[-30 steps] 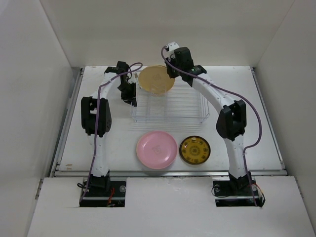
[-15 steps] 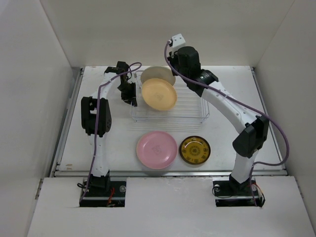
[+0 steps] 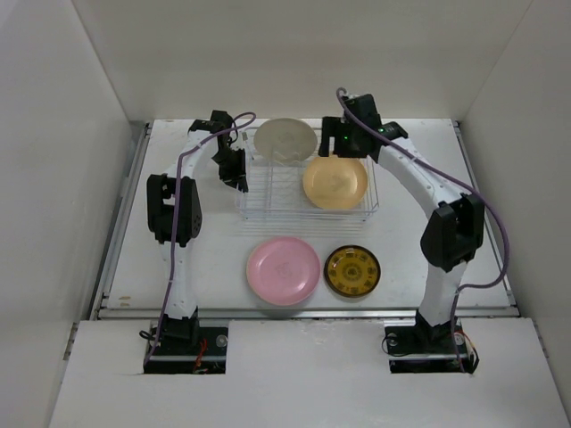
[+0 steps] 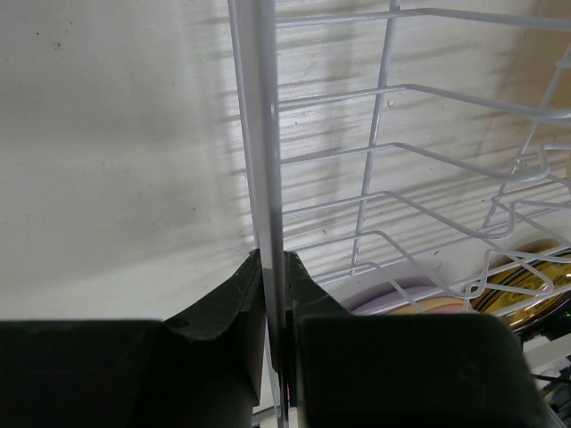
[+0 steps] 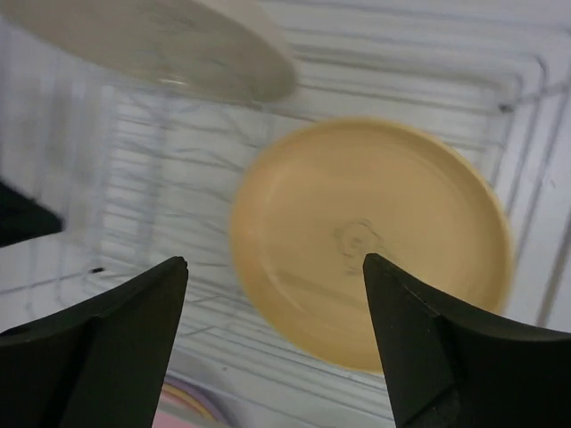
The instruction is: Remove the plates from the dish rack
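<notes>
In your right wrist view everything is smeared: the tan plate (image 5: 370,245) has a soft rim, the mark at its middle cannot be read, and the rack (image 5: 134,178) wires run together. The cream plate (image 5: 161,45) is cut off by the top edge, and the pink plate (image 5: 183,406) is only a sliver at the bottom edge. The right gripper (image 5: 275,260) fingers are cropped below. In your left wrist view the left gripper (image 4: 272,267) body hides most of the pink plate, and the right edge cuts the dark-yellow plate (image 4: 535,276). From above, both sets of fingertips are too small to judge
</notes>
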Action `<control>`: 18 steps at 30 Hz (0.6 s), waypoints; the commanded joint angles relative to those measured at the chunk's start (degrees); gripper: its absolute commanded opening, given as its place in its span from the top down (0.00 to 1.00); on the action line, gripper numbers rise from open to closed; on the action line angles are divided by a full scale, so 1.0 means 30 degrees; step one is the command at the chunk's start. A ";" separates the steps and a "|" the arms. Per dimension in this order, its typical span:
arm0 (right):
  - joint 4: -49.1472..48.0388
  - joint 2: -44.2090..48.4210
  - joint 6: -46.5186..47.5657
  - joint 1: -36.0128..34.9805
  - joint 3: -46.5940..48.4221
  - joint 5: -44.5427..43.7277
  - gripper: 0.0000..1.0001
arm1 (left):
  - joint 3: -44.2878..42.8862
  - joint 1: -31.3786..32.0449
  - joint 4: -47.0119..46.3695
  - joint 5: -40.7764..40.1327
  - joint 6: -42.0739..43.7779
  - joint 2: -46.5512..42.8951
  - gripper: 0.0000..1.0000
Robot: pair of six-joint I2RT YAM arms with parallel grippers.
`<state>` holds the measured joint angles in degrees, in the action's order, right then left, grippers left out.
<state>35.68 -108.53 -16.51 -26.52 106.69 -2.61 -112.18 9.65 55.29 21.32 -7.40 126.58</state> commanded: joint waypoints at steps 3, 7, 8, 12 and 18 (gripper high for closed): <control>0.1576 -0.1376 -0.3109 0.2570 0.0347 0.1024 0.14 | 0.0099 -0.0199 0.0585 0.0598 -0.0610 -0.0183 1.00; 0.4630 -0.3374 -0.3783 0.2572 0.2758 -0.1025 0.14 | 0.0274 -0.0199 0.0411 0.0598 -0.0610 -0.0357 1.00; 0.4224 -0.3374 -0.3783 0.2572 0.2552 -0.1469 0.14 | 0.0274 -0.0199 0.0409 0.0598 -0.0610 -0.0359 1.00; 0.5589 -0.5185 -0.3109 0.2777 0.4652 -0.2381 0.14 | 0.0100 -0.0199 0.0585 0.0774 -0.0434 -0.0154 1.00; 0.6624 -0.3882 -0.5272 0.2777 0.1834 -0.2176 0.14 | 0.0099 -0.0199 0.0585 0.1153 -0.0434 -0.0154 1.00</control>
<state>51.51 -124.40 -27.77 -18.37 117.36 -7.75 -112.16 9.63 55.27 21.54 -7.09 126.58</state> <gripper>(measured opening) 0.860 0.068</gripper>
